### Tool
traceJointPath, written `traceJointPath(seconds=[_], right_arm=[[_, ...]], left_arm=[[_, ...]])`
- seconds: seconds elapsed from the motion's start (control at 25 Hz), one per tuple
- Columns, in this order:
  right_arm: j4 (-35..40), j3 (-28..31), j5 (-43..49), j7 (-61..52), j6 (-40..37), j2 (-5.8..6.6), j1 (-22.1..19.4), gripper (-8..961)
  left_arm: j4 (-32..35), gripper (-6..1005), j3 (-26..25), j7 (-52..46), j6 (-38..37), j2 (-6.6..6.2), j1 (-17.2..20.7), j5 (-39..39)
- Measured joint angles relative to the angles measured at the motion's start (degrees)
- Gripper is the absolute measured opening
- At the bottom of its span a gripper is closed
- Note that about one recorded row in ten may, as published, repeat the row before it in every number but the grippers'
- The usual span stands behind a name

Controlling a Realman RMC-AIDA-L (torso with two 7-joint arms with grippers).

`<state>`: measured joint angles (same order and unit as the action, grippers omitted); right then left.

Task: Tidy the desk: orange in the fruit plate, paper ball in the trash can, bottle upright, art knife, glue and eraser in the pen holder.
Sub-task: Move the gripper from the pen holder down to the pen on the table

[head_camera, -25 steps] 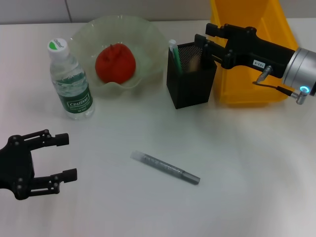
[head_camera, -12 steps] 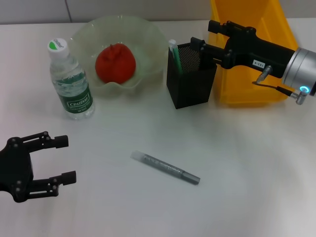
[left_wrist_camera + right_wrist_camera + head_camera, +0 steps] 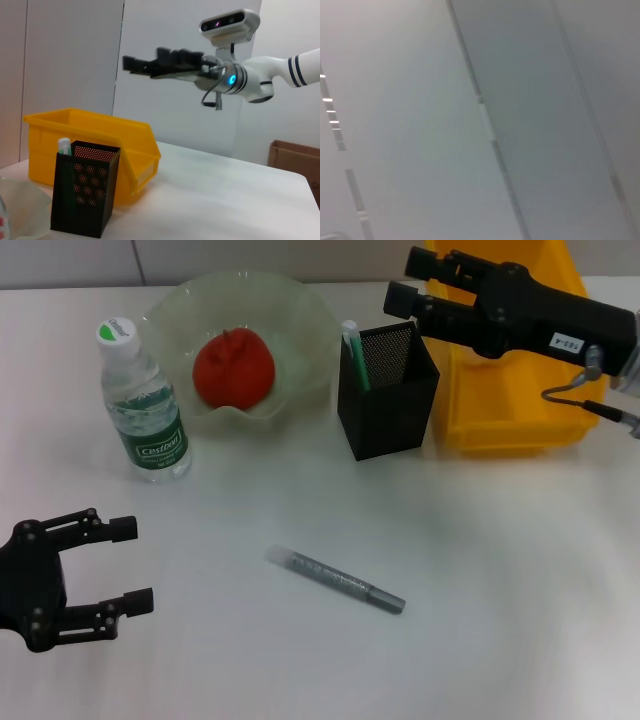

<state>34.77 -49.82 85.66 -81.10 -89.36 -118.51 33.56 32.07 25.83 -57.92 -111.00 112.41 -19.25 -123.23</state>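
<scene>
While the right gripper [image 3: 402, 282] hovers spread, the bottle [image 3: 142, 405] reads "Cestbon".

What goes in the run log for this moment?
right gripper: open, raised above pen holder | left gripper: open, idle near left edge | art knife: on desk | bottle: upright

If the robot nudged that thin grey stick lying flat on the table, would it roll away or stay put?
The slim grey stick-shaped tool looks long and narrow, so a sideways nudge might roll it across the smooth white table. It looks rigid, so it probably won't bend when lifted. Being thin and lying flat, it may prove awkward to pinch.
</scene>
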Motion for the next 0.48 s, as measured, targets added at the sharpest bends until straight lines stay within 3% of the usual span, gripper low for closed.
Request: traceJointPath(seconds=[0.24,0.36,0.48], right_arm=[[8.0,-0.4,10.0,-9.8,-5.1,-0.37,1.9,733],[14.2,-8.4,21.6,-21.0,-4.6,-0.49,6.3,732],[16.1,-13.0,27.4,-26.7,-4.0,-0.50,9.5,732]], left_arm=[[0.0,798,0.2,0.0,0.0,0.07,-0.1,0.0],[0.0,798,0.3,0.0,0.0,0.09,-0.2,0.0],[0.0,798,0.3,0.0,0.0,0.09,-0.2,0.0]])
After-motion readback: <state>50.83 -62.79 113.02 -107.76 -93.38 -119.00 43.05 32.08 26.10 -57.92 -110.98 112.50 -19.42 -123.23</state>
